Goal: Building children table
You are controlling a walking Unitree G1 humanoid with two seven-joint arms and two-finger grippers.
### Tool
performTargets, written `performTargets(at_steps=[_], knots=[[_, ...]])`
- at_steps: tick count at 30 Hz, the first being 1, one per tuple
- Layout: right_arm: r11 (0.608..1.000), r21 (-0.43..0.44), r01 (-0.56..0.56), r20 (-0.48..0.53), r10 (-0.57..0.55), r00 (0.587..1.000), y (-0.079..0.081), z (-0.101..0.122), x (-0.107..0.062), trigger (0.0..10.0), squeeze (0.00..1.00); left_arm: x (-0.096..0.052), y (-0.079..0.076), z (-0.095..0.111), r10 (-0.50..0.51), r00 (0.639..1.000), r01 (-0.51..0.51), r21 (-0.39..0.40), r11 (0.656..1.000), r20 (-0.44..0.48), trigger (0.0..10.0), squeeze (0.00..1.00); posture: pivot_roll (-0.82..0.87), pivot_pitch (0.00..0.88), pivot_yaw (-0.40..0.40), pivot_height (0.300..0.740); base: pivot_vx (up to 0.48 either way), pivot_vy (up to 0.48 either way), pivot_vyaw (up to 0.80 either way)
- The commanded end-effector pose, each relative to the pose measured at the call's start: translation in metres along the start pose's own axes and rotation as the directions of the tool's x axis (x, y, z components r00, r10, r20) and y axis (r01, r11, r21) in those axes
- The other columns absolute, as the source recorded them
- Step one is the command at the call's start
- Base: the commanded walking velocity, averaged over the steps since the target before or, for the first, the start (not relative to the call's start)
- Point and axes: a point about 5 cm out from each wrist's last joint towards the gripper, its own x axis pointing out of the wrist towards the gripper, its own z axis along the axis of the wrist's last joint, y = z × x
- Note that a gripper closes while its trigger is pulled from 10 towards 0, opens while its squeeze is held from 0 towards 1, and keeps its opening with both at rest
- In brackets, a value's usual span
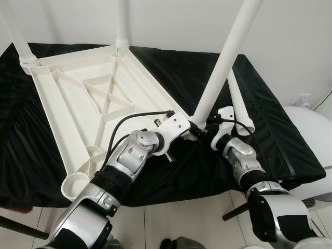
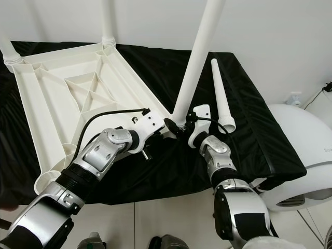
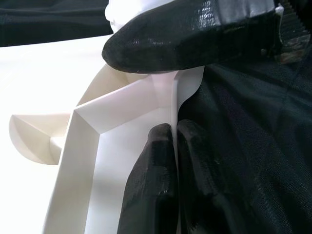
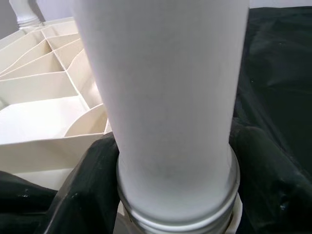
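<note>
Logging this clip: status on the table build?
Left tool pinching tabletop corner. Right tool shut on third leg, standing in its socket. Fourth leg loose on cloth.

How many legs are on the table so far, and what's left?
Two far-corner legs stand in the upside-down tabletop. The right gripper holds a third leg at the near right corner; the left gripper clamps the rim. The fourth leg lies loose; the near left socket is empty.

Upturned tabletop [image 1: 93,98] on black-draped surface [image 1: 270,124]
</note>
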Motion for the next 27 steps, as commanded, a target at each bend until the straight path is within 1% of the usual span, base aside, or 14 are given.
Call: performTargets(at_steps=[1,4,6,7,8,9,12,14,16,17,19,22,25,27], knots=[[0.996,0.007,0.083,0.026,-0.084,0.996,0.005,-0.002,0.001,10.0,0.00,0.001,-0.005,-0.001,-0.031,0.999,0.031,-0.009,0.999,-0.006,10.0,0.00,0.04,0.011,-0.091,0.740,0.000,0.000,0.00],[0.995,0.007,0.102,0.033,-0.102,0.994,0.007,-0.003,0.002,10.0,0.00,0.001,-0.005,-0.001,-0.032,0.999,0.032,-0.008,0.999,-0.006,10.0,0.00,0.04,0.011,-0.091,0.740,0.000,0.000,0.00],[0.992,0.016,0.126,0.049,-0.126,0.991,0.014,-0.003,0.005,10.0,0.00,0.001,-0.006,-0.001,-0.034,0.999,0.034,-0.007,0.999,-0.005,10.0,0.00,0.04,0.013,-0.090,0.740,0.000,0.000,0.00],[0.992,0.016,0.126,0.049,-0.126,0.991,0.014,-0.003,0.005,10.0,0.00,0.001,-0.006,-0.001,-0.034,0.999,0.034,-0.007,0.999,-0.005,10.0,0.00,0.04,0.013,-0.090,0.740,0.000,0.000,0.00],[0.989,0.015,0.148,0.061,-0.149,0.987,0.023,-0.003,0.008,10.0,0.00,0.001,-0.006,-0.001,-0.035,0.999,0.035,-0.008,0.999,-0.005,10.0,0.00,0.04,0.014,-0.089,0.740,0.000,0.000,0.00],[0.989,0.015,0.148,0.061,-0.149,0.987,0.023,-0.003,0.008,10.0,0.00,0.001,-0.006,-0.001,-0.035,0.999,0.035,-0.008,0.999,-0.005,10.0,0.00,0.04,0.014,-0.089,0.740,0.000,0.000,0.00],[0.985,0.005,0.174,0.073,-0.174,0.982,0.034,-0.003,0.013,10.0,0.00,0.002,-0.008,0.000,-0.041,0.999,0.041,-0.007,0.999,-0.003,10.0,0.00,0.04,0.011,-0.090,0.740,0.000,0.000,0.00],[0.984,0.000,0.179,0.076,-0.178,0.981,0.036,-0.002,0.013,10.0,0.00,0.002,-0.008,0.000,-0.042,0.999,0.042,-0.007,0.999,-0.003,10.0,0.00,0.04,0.011,-0.090,0.740,0.000,0.000,0.00],[0.973,0.017,0.230,0.087,-0.231,0.969,0.043,0.000,0.017,10.0,0.00,0.002,-0.008,0.000,-0.042,0.999,0.042,-0.007,0.999,-0.003,10.0,0.00,0.04,0.009,-0.092,0.740,0.000,0.000,0.00],[0.973,0.017,0.230,0.087,-0.231,0.969,0.043,0.000,0.017,10.0,0.00,0.002,-0.008,0.000,-0.042,0.999,0.042,-0.007,0.999,-0.003,10.0,0.00,0.04,0.009,-0.092,0.740,0.000,0.000,0.00],[0.952,0.047,0.303,0.081,-0.306,0.948,0.047,0.000,0.021,10.0,0.00,0.002,-0.009,-0.001,-0.042,0.999,0.042,-0.007,0.999,-0.003,10.0,0.00,0.04,0.006,-0.094,0.740,0.000,0.000,0.00],[0.937,0.035,0.348,0.071,-0.349,0.934,0.050,0.000,0.023,10.0,0.00,0.002,-0.009,-0.001,-0.044,0.999,0.044,-0.007,0.999,-0.003,10.0,0.00,0.04,0.005,-0.095,0.740,0.000,0.000,0.00],[0.932,0.037,0.360,0.069,-0.362,0.930,0.053,0.001,0.024,10.0,0.00,0.003,-0.010,-0.001,-0.045,0.999,0.045,-0.007,0.999,-0.003,10.0,0.00,0.04,0.005,-0.095,0.740,0.000,0.000,0.00],[0.923,0.045,0.381,0.052,-0.383,0.922,0.059,-0.001,0.028,10.0,0.00,0.003,-0.011,-0.001,-0.048,0.999,0.048,-0.006,0.999,-0.003,10.0,0.00,0.05,0.000,-0.099,0.740,0.000,0.000,0.00]])
